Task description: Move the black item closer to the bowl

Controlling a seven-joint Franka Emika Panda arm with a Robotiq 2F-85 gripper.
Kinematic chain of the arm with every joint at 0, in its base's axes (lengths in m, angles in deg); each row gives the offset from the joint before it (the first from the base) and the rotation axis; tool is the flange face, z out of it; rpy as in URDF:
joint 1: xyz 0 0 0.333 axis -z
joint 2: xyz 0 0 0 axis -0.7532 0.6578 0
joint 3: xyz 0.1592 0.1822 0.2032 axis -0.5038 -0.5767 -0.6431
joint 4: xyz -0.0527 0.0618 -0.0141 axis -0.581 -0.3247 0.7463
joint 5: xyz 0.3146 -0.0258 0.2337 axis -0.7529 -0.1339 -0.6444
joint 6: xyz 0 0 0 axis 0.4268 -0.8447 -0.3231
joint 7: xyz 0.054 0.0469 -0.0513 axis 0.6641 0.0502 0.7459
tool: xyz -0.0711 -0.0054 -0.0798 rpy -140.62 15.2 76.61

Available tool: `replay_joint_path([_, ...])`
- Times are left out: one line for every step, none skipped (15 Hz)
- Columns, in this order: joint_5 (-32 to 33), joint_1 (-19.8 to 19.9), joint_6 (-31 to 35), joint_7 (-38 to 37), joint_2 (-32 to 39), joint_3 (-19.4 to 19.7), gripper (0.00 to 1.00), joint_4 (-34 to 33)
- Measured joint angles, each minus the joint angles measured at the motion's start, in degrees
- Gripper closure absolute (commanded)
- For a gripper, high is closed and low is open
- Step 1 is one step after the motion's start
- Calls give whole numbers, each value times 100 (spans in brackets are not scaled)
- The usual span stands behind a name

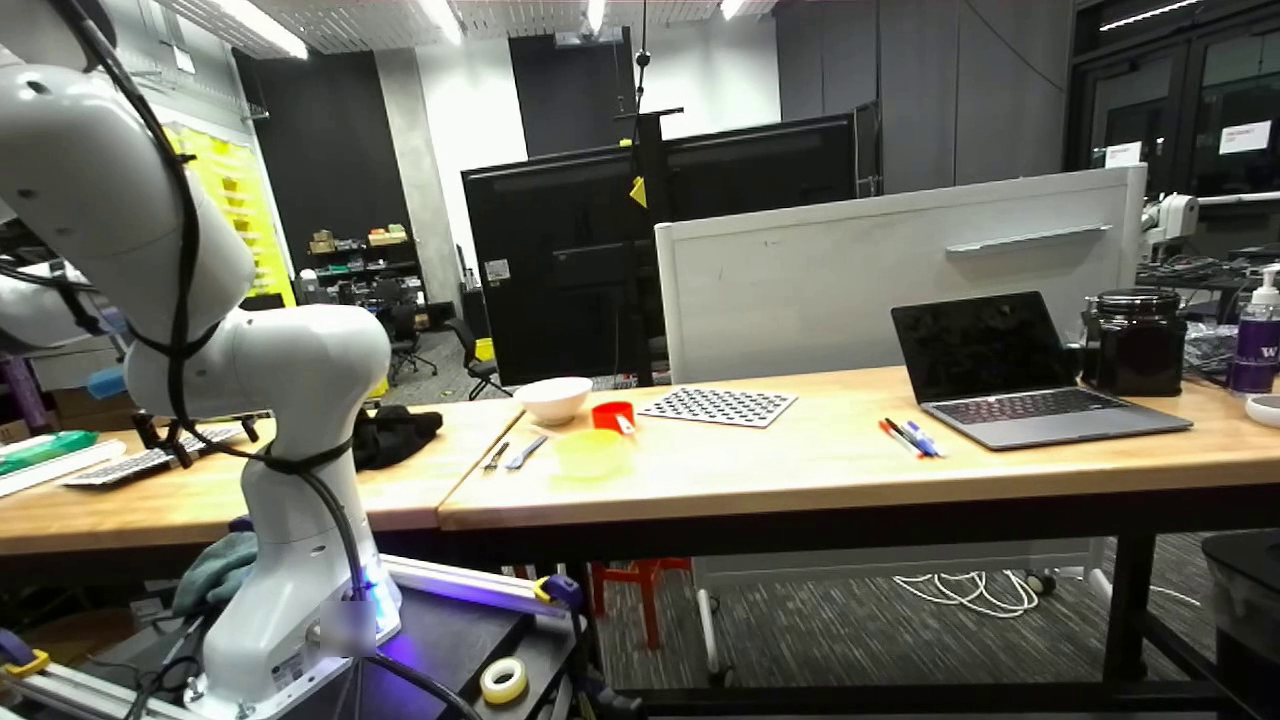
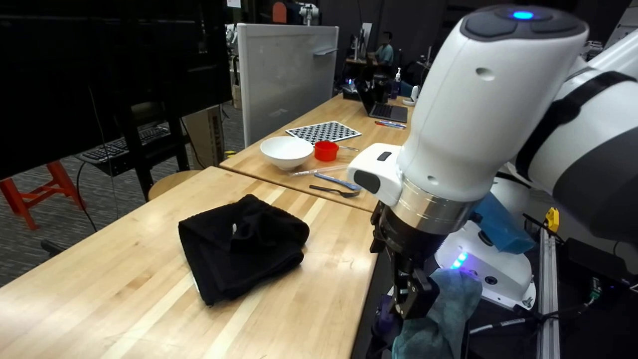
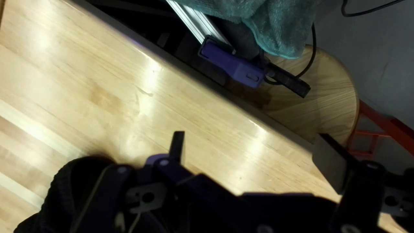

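Observation:
The black item, a crumpled black cloth-like thing (image 2: 244, 249), lies on the near table in an exterior view. It also shows behind the arm in an exterior view (image 1: 400, 437) and at the lower left of the wrist view (image 3: 61, 197), partly behind the gripper. The white bowl (image 2: 286, 152) stands across the table seam from it, also seen in an exterior view (image 1: 553, 400); the wrist view does not show it. My gripper (image 3: 252, 142) is open with nothing between its fingers. In an exterior view the gripper (image 2: 397, 271) hangs by the table's edge, apart from the cloth.
A red cup (image 2: 326, 150), a fork (image 2: 335, 191), a blue knife (image 2: 337, 181) and a checkered board (image 2: 324, 131) lie near the bowl. A laptop (image 1: 1040, 400) and pens (image 1: 912, 438) are farther along. A purple clamp (image 3: 233, 64) and teal towel (image 3: 275, 26) are beyond the table edge.

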Motion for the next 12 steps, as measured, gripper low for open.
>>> replay_joint_path([0, 0, 1, 0, 0, 0, 0, -2])
replay_joint_path([0, 0, -1, 2, 0, 3, 0, -2])
replay_joint_path([115, -18, -1, 2, 4, 69, 0, -1])
replay_joint_path([332, -30, -17, 28, 11, 214, 0, -16])
replay_joint_path([604, -19, -63, 73, 21, 407, 0, -60])
replay_joint_path([901, 1, -156, 155, 41, 629, 0, -138])
replay_joint_path([1212, 39, -303, 271, 75, 883, 0, -265])
replay_joint_path([1494, 86, -476, 398, 116, 1112, 0, -431])
replay_joint_path([1717, 133, -650, 540, 180, 1314, 0, -635])
replay_joint_path([1869, 166, -791, 700, 285, 1483, 0, -855])
replay_joint_path([1960, 184, -892, 863, 443, 1620, 0, -1089])
replay_joint_path([2005, 184, -960, 1027, 656, 1725, 0, -1331])
